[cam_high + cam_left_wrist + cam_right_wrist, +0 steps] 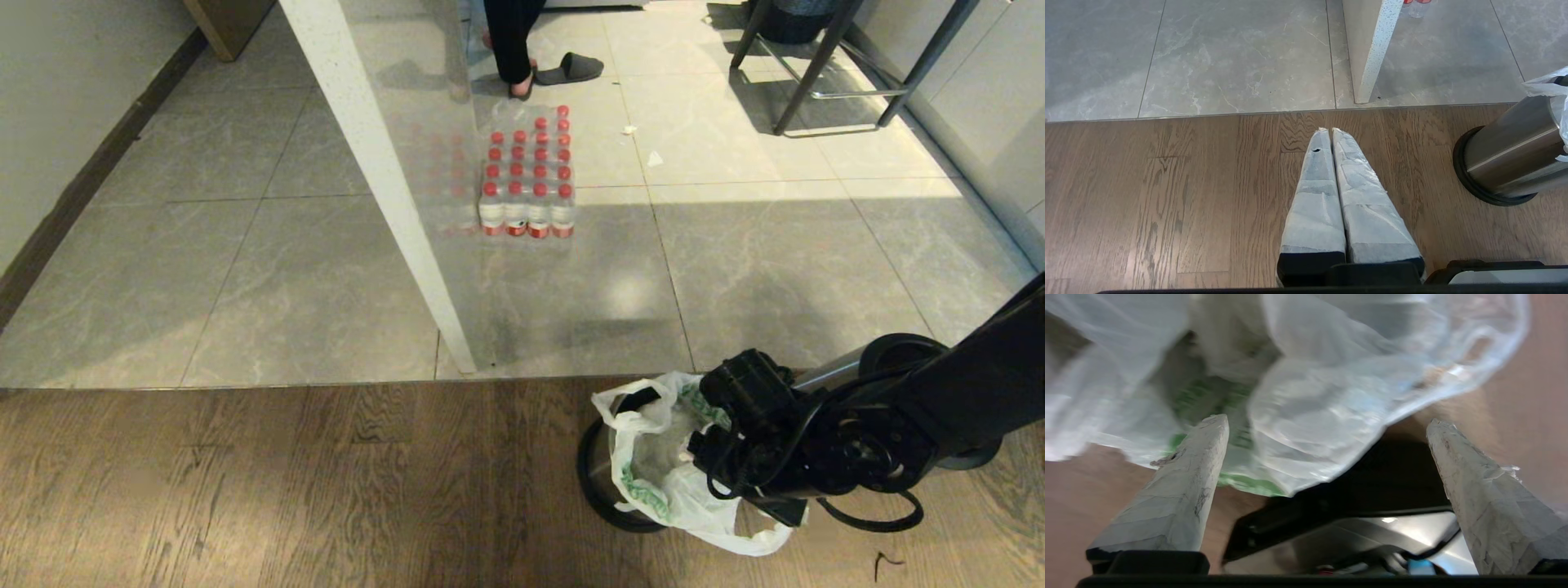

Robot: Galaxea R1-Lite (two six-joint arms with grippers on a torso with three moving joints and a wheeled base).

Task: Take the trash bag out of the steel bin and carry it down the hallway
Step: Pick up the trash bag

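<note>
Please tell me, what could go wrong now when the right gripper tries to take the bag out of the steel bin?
1. The right gripper is open with only loose film of the trash bag between its fingers; closing there may pinch thin plastic, which could tear or slip.
2. The bag drapes over the steel bin rim, so pulling might tip the small bin.
3. The left gripper is shut and away from the bin, so nothing steadies it.

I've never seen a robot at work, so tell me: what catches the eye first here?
The black right arm's tool hangs open over a thin white see-through plastic bag with green print, draped over a small round brushed-steel bin on the brown wooden floor. Farther off on grey tiles sits a shrink-wrapped pack of red-capped bottles.
</note>
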